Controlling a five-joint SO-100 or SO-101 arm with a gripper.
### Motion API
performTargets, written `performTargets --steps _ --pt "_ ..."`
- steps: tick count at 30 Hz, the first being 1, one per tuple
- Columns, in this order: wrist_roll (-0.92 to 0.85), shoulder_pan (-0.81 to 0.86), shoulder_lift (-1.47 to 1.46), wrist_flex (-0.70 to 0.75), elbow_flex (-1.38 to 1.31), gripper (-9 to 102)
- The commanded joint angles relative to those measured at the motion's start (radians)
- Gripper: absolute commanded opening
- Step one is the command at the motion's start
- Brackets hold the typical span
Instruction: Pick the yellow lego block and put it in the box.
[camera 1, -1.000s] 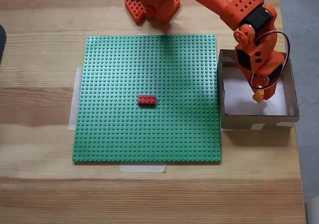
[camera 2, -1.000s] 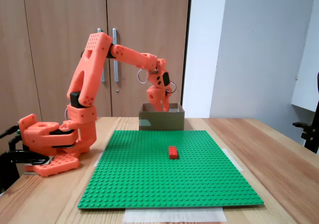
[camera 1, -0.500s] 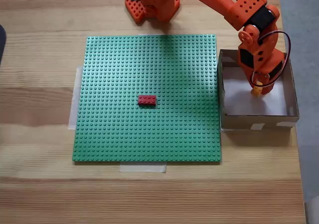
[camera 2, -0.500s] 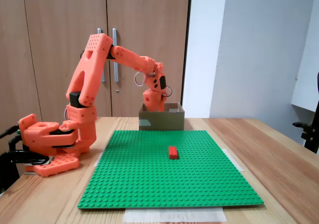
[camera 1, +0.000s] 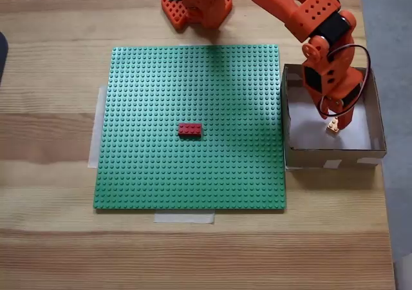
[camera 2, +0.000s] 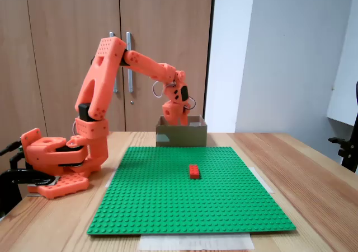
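The gripper [camera 1: 335, 124] is inside the box [camera 1: 335, 154], its fingers no longer grasping the yellow lego block [camera 1: 333, 126], which lies on the white bottom. Already down, the block will not bounce against the wall.

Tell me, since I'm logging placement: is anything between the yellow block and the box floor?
Nothing visible. The yellow block sits at the gripper tips inside the box, on its bare white bottom.
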Motion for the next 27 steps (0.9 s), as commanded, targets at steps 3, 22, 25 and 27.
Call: performTargets --steps 3,22,25,27 --pt "-0.044 0.006 0.167 -0.041 0.041 12" --pt "-0.169 0.081 0.738 -0.310 0.509 -1" --pt "-0.161 0.101 0.830 -0.325 0.568 -1" --pt "-0.147 0.121 0.885 -0.330 0.594 -1"
